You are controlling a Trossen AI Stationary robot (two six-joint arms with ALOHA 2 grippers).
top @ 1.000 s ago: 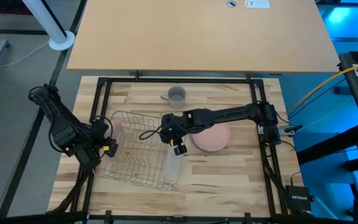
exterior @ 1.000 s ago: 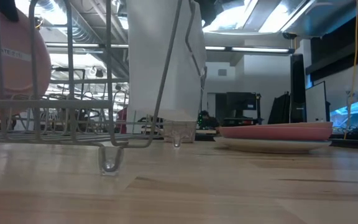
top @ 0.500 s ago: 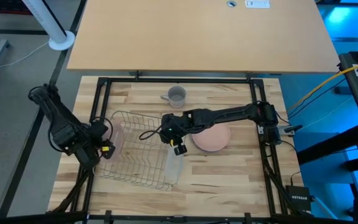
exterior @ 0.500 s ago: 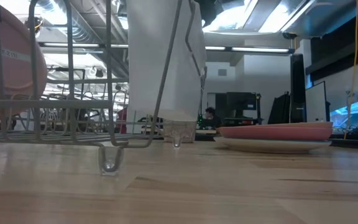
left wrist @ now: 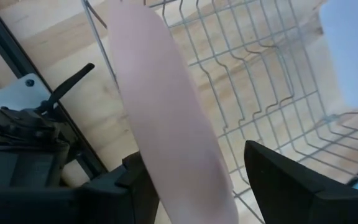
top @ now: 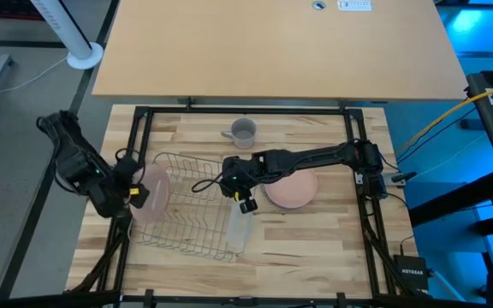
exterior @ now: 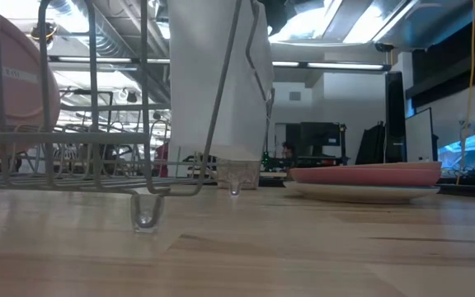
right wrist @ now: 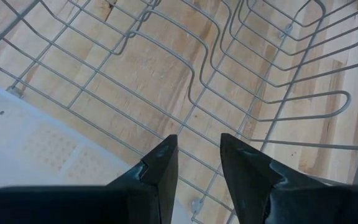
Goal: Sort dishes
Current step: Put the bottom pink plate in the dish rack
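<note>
My left gripper is at the left end of the wire rack, open around a salmon-pink plate, which also shows in the low view. A white plastic holder stands in the rack's right end. My right gripper hangs just above it, slightly open and empty; in its wrist view the fingers stand beside the white holder. A second pink plate lies flat on the table to the right of the rack. My left gripper has the pink plate's rim between its two fingers, one on each side. The fingers come from the table's left side. The plate stands on edge, leaning toward the table's left, over the rack's left end. I cannot tell whether its lower edge rests on the wires.
A grey cup stands on the table behind the rack. A black frame runs along the table's edges. Bare wood lies in front of the rack and the flat plate.
My left gripper has gone toward the table's left edge, opening wider around the pink plate. The plate, which stood nearly upright at the rack's left end, has come along and now leans with more of its face showing from above.
</note>
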